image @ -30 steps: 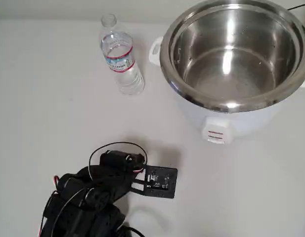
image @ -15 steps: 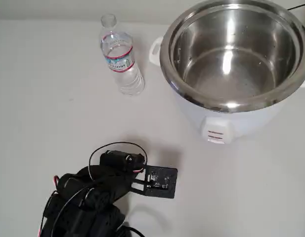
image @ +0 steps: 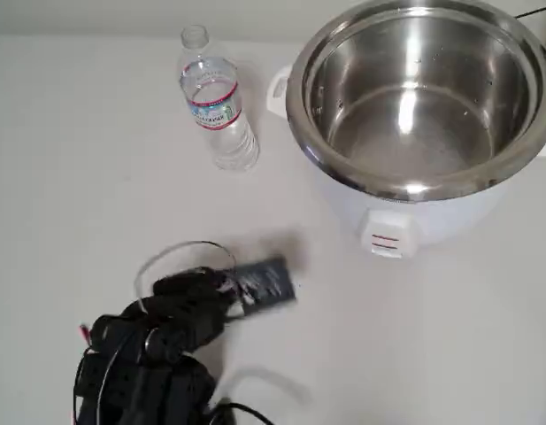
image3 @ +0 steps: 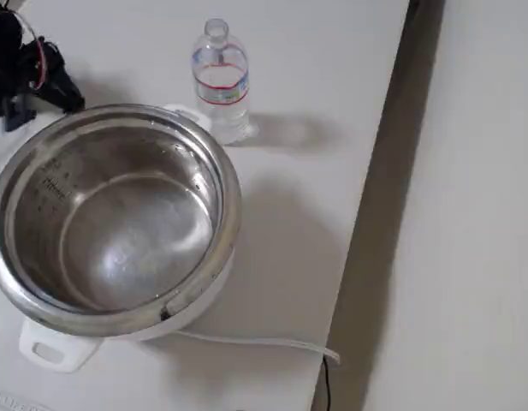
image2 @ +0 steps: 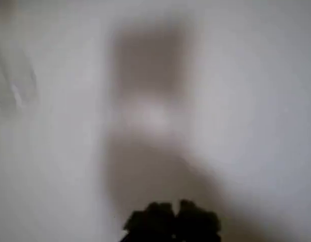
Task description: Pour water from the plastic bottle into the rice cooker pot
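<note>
The plastic bottle [image: 217, 102] stands upright and capless on the white bench [image: 69, 177], part full of water, just beside the rice cooker pot [image: 414, 97], at its 9 o'clock. The pot is empty. The tool [image: 259, 283], blurred, lies well apart at the bottle's 6 o'clock; it is shut.

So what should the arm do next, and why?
Probably reach up the table toward the bottle. In the overhead view the bottle stands upright, capless and untouched beside the pot, while the gripper is far below it, holding nothing. The arm looks blurred, so it may already be moving; its jaws are shut.
</note>
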Available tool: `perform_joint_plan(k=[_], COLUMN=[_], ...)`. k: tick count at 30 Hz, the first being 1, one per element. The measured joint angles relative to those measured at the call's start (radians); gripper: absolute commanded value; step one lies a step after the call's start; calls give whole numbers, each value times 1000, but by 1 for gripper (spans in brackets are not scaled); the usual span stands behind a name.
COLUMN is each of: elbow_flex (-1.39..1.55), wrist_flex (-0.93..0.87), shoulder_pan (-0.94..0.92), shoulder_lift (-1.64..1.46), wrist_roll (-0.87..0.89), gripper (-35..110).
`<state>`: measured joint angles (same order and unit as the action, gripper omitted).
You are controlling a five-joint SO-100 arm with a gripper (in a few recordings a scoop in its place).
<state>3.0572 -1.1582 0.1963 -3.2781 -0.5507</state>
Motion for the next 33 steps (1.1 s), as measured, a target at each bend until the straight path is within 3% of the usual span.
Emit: perform_joint_plan(k=[2,6,17,22,27,33], elbow_flex=[20,48,46,-55,-383,-660], wrist_flex=[29,264,1035,1537,2031,2250], shoulder_pan=[60,89,74,9,-60,-77], shoulder_lift=[-3,-2,374,902,1565,2016], wrist_roll=[-175,-431,-881,-957,-1012,-1034], gripper=[11,29,46,49,52,52])
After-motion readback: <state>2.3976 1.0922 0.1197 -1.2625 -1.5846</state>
